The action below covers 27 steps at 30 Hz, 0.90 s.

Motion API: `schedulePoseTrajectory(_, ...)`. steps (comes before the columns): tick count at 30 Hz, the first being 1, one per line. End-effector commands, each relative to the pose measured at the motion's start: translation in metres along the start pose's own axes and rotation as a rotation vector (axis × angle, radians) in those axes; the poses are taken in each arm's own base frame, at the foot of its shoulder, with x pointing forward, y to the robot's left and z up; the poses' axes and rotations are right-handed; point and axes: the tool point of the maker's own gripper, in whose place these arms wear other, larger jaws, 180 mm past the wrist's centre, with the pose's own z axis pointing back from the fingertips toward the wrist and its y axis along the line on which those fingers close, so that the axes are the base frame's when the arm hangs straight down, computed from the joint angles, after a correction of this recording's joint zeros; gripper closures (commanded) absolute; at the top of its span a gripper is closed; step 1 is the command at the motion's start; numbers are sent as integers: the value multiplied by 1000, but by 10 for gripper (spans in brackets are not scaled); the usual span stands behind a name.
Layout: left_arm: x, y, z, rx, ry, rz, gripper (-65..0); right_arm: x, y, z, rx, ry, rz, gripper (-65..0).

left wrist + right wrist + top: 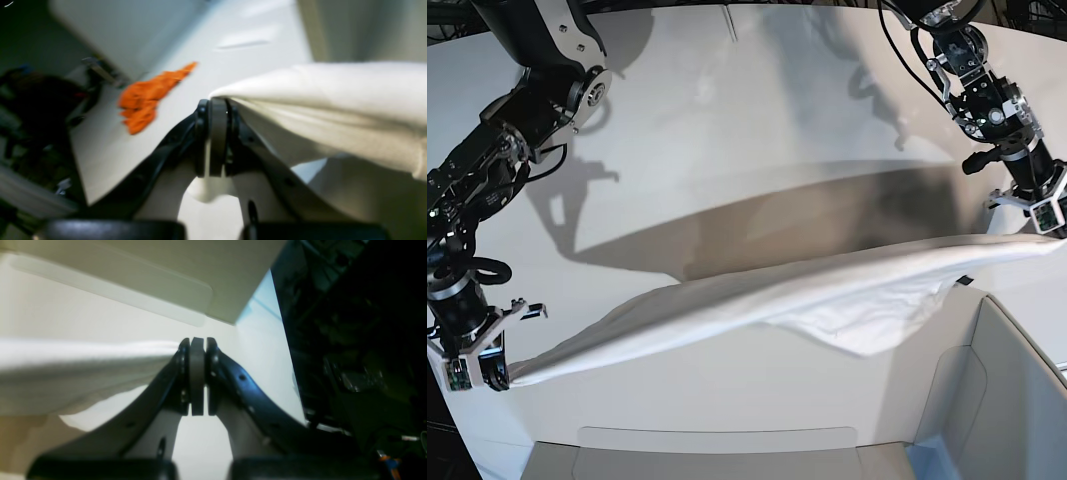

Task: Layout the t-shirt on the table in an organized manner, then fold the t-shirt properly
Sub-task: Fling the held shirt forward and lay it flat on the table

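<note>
The white t-shirt point(807, 295) hangs stretched in a long band above the table point(727, 120), nearly straight between the grippers, with a loose flap drooping at centre right. No print shows. My left gripper point(1049, 222), at the base view's right edge, is shut on one end of the cloth; its wrist view shows the t-shirt point(333, 110) running off from the left gripper point(218, 106). At the lower left my right gripper point(489, 375) is shut on the other end. Its wrist view shows the t-shirt point(83, 373) pulled taut from the right gripper point(197, 346).
An orange cloth point(146, 96) lies crumpled on the table point(260, 33) near its edge, beside dark equipment. A grey-white bin point(1007, 400) stands at the near right corner, and its rim point(717, 440) runs along the front. Dark clutter lies beyond the table edge point(287, 356).
</note>
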Motion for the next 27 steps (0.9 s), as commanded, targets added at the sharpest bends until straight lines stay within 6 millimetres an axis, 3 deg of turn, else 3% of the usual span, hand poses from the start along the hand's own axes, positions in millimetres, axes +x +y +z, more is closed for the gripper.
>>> schedulePoseTrajectory(1,14,9,2,35,-64,12,-14,19,-4,8,-1,-94,2,0)
schedulePoseTrajectory(7,20,30,19,130,-179,88,-14,29,17,34,111,-292,-113,0)
schedulePoseTrajectory(12,26,69,34,240,-314,192,-14,36,23,61,199,-462,-252,0)
schedulePoseTrajectory(16,29,114,50,364,-395,256,-15,41,3,75,167,-533,-340,0)
schedulePoseTrajectory(19,40,132,55,419,-448,272,-15,49,-14,80,138,-575,-434,0)
schedulePoseTrajectory(27,65,152,66,526,-568,293,-17,60,-22,88,172,-634,-547,0)
